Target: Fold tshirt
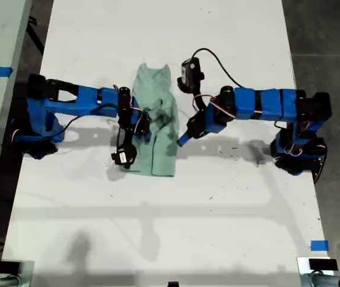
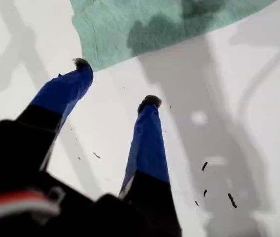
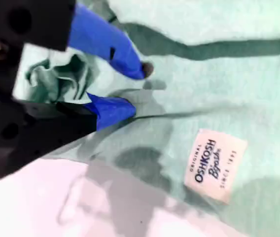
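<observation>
Tools first: your first tool (image 2: 116, 83) stands wide open and empty over the bare tabletop (image 2: 238, 123), its tips just short of the tshirt's (image 1: 161, 149) edge. Your second tool (image 3: 137, 88) is down on the cloth near the label (image 3: 216, 165), jaws parted, with no hold visible. The tshirt lies bunched into a narrow strip mid-tabletop, between the arms. Risks: closing on a loose ridge may drag several layers and skew the fold, and a low first tool may push the edge away rather than catch it.

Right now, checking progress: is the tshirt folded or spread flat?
Folded: the tshirt lies as a narrow, bunched strip, no sleeves spread out.
</observation>
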